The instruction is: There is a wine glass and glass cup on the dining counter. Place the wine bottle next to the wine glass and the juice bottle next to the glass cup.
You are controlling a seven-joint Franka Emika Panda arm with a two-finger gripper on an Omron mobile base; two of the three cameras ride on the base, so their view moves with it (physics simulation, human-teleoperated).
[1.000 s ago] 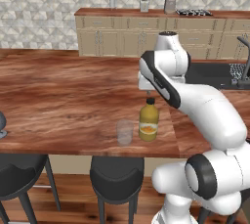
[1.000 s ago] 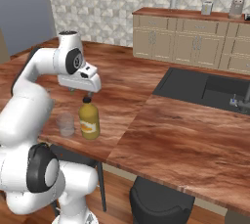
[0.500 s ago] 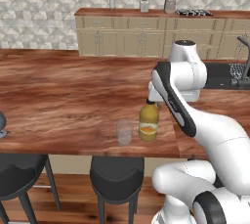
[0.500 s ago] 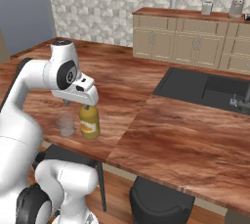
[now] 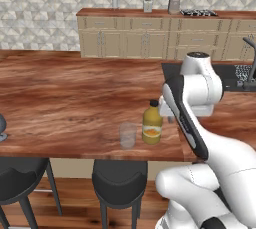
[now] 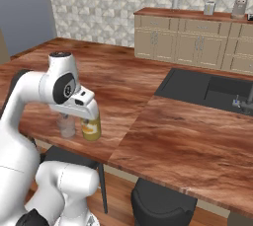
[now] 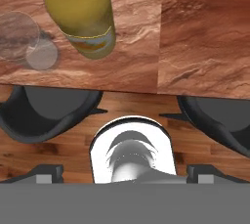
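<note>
Arm (image 6: pixel 69 92) hides juice bottle (image 6: pixel 91 129) top.

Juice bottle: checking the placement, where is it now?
The juice bottle stands near the dining counter's front edge, just right of the glass cup in the left base view.

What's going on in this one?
The white arm's gripper hangs with its jaws wide open and holding nothing, just off the near edge of the dining counter. The juice bottle stands upright on that counter right beside the glass cup, so that placement looks done. A stemmed glass sits at the far left edge.
</note>
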